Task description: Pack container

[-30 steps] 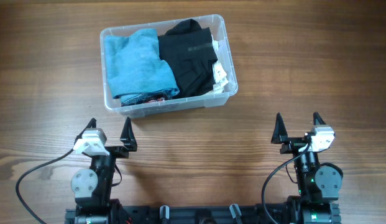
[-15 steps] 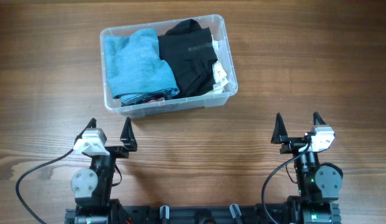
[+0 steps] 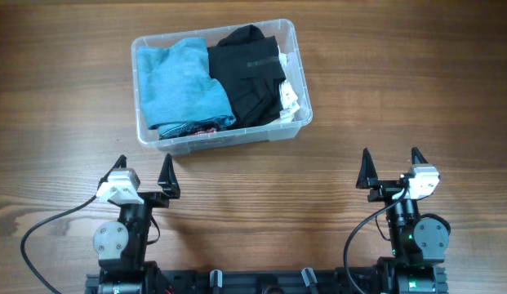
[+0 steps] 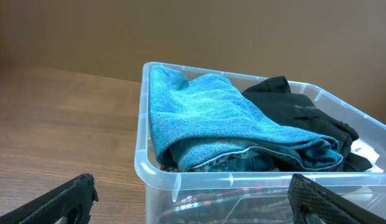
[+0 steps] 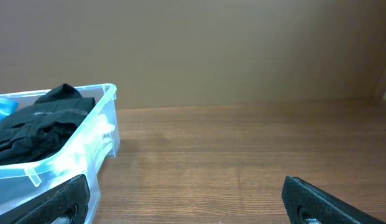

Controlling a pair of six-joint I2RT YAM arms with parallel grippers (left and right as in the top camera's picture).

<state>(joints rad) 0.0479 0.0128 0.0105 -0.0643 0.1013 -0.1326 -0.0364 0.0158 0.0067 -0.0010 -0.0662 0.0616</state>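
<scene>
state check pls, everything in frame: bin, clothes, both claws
container: upright, no lid on, packed with clothes
blue garment: folded, inside the container, left half
black garment: folded loosely, inside the container, right half, against the blue one
left claw: open, empty, apart from the container
right claw: open, empty, apart from the container

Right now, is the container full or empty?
Full: the container holds a folded blue garment and a black garment side by side, piled about up to its rim.
</scene>
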